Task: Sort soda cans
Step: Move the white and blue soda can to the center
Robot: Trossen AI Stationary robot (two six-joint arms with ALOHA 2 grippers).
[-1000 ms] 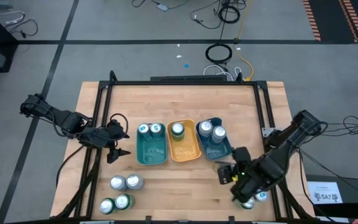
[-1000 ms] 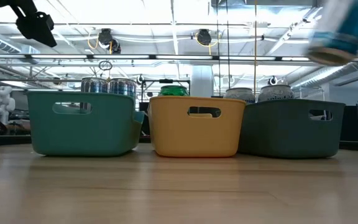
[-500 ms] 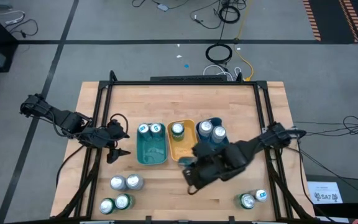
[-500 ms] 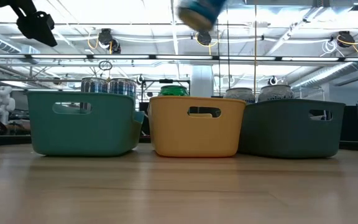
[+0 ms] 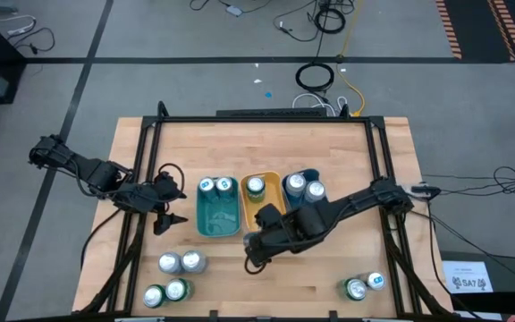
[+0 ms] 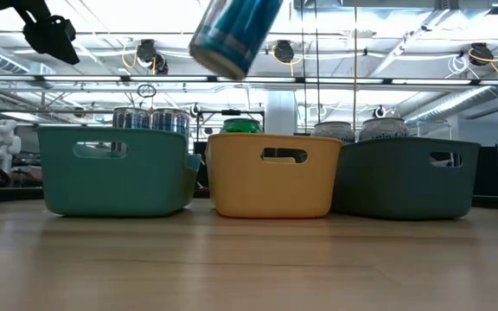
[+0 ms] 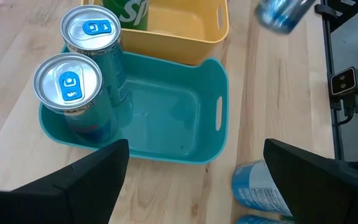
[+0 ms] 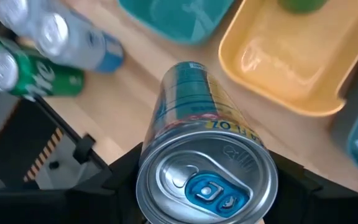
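My right gripper (image 5: 256,252) is shut on a blue soda can (image 6: 232,34), held high above the table in front of the near ends of the teal tray (image 5: 218,217) and yellow tray (image 5: 262,215). Two cans (image 7: 82,68) stand in the teal tray, a green can (image 5: 255,186) in the yellow tray, and two cans (image 5: 303,188) in the blue tray (image 5: 316,215). My left gripper (image 7: 194,186) hangs open at the table's left, left of the teal tray, with nothing between its fingers. My right gripper pinches the can's side wall near its top end (image 8: 166,155) between its two fingers (image 8: 120,171), one on each side. The fingers slant down from above and lie roughly along the can. The can hangs tilted, bottom end lowest, clear of the table and trays.
Several loose cans (image 5: 175,275) lie near the front left corner, and two more (image 5: 365,285) near the front right. A black frame (image 5: 266,119) runs around the table's far and side edges. Bare wood lies between the trays and the front edge.
My right gripper has carried the blue can from the front right corner toward the table's left, past the blue and yellow trays, rolling its wrist on the way. The can has stayed lifted clear and now hangs tilted.
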